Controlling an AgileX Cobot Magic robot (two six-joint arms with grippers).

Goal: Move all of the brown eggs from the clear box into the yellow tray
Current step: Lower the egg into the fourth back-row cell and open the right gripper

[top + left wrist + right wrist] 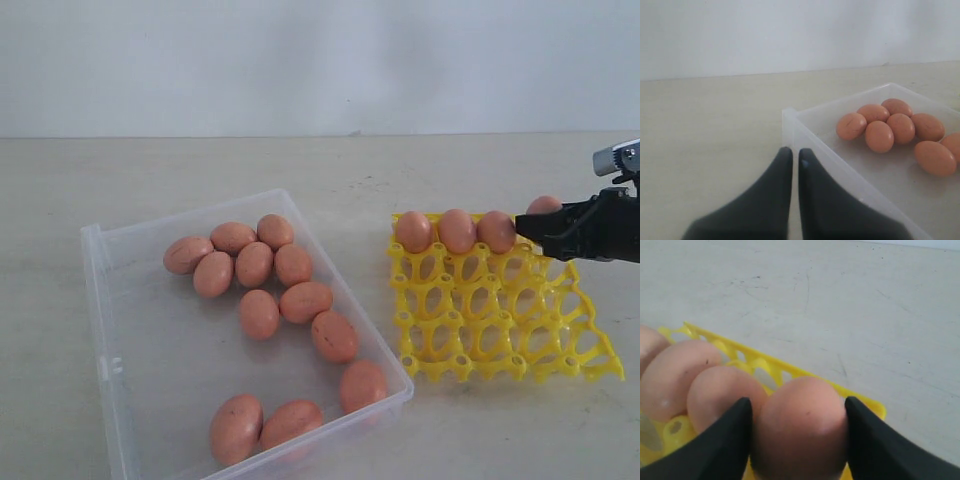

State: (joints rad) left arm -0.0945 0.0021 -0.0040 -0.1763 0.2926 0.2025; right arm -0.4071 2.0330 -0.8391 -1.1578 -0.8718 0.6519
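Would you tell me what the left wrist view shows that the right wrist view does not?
Only the left wrist view: the clear box holding loose eggs, and the shut left end effector near its corner. Only the right wrist view: the yellow tray with a row of eggs, and the right end effector with one egg between its fingers. Both: brown eggs and the pale table.

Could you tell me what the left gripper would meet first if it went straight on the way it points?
Probably the corner wall of the clear box, just ahead of the left gripper, though its height is unclear.
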